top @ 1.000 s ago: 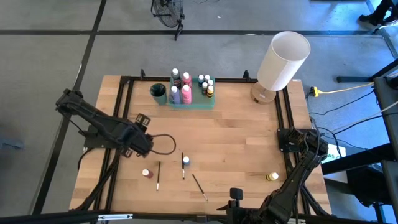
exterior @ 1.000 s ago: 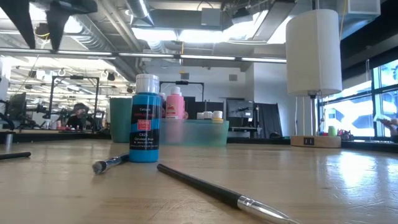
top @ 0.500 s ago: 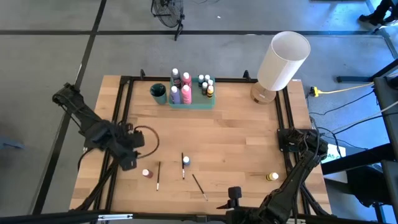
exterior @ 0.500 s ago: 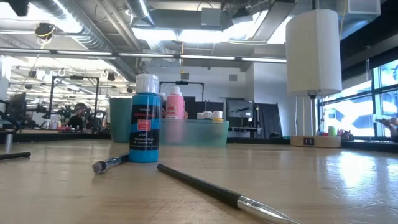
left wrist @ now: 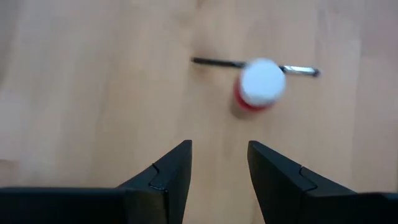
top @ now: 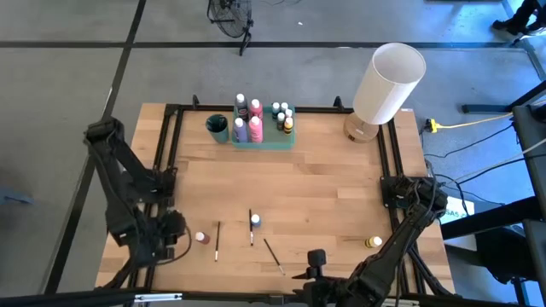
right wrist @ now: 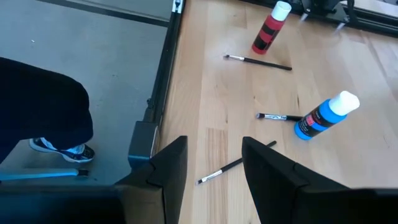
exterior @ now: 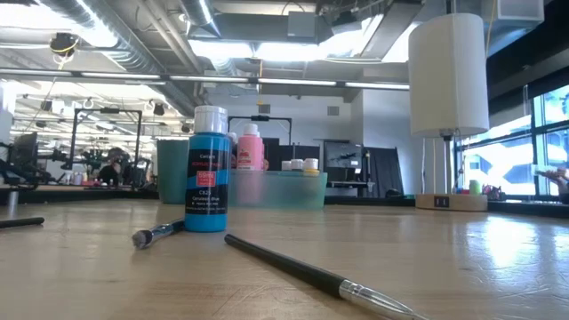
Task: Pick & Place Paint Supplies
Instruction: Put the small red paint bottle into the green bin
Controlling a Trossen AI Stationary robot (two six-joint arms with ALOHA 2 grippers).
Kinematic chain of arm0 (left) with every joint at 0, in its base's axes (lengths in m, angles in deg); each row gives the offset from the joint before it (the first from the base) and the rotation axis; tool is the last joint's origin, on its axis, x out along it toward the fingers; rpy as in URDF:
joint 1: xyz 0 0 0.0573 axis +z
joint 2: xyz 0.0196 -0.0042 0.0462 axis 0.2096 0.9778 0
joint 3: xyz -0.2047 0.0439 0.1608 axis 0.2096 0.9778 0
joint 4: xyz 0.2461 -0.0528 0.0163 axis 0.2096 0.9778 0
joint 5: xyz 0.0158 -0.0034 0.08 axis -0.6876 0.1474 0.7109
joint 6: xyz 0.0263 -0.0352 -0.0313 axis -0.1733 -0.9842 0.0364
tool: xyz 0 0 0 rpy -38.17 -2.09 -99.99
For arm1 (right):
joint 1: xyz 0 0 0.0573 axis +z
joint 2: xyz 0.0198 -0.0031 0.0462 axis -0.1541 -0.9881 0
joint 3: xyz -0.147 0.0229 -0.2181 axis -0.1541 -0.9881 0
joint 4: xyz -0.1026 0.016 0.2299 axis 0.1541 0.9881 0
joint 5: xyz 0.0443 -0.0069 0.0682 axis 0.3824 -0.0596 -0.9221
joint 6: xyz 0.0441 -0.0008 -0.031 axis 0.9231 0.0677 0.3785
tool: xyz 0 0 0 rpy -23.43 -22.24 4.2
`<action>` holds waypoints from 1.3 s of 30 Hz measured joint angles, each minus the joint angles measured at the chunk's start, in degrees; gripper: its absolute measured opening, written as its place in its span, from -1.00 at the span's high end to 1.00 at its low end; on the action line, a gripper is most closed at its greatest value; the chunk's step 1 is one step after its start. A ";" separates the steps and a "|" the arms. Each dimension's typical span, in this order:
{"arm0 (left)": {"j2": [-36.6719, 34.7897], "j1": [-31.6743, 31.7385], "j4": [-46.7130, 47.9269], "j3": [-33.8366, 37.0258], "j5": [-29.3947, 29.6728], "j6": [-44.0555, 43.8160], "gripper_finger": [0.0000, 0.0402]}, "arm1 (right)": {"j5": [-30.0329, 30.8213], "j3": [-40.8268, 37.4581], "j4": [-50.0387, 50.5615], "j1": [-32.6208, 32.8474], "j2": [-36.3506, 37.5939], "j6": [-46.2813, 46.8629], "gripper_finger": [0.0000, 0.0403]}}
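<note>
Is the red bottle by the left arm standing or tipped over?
Standing. The left wrist view looks straight down on the red bottle's round white cap, and the right wrist view shows it upright on the table.

White-capped bottles stand upright along the table's 6 o'clock edge: red (top: 200, 238) toward 7, blue (top: 255, 220) at 6, yellow (top: 374, 242) toward 5. Three thin dark brushes (top: 217, 240) lie flat around the blue one. More bottles (top: 247, 119) stand clustered at 12 o'clock.

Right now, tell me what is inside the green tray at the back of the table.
The green tray holds upright white-capped paint bottles: pink, purple, plus smaller ones. Its floor and the bottles' lower parts are hidden by its walls.
</note>
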 joint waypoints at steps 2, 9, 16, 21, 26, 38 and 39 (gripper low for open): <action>0.52 -2.31 -1.41 1.16 0.23 -2.46 0.24 | 0.00 0.00 -0.01 -0.08 0.00 0.00 0.22; 1.98 -11.87 -5.69 4.22 13.12 -11.76 0.24 | 0.02 0.00 -1.39 -0.23 0.00 0.00 0.22; 3.81 -16.56 -16.19 9.54 22.48 -14.74 0.24 | -0.56 0.00 -1.57 -0.23 0.00 1.76 0.22; 3.68 -15.13 -19.52 11.57 23.59 -11.17 0.24 | -1.07 0.00 -1.59 -0.21 0.00 2.73 0.22; 2.63 -14.65 -19.65 11.72 24.90 -7.06 0.24 | -1.07 0.00 -1.71 -0.21 0.00 3.11 0.22; 1.58 -14.56 -18.97 11.94 23.59 -6.05 0.24 | -1.09 0.00 -1.75 -0.21 0.00 3.26 0.22; 1.56 -14.54 -19.00 11.94 23.58 -6.54 0.24 | -1.09 0.00 -1.74 -0.21 0.00 3.23 0.22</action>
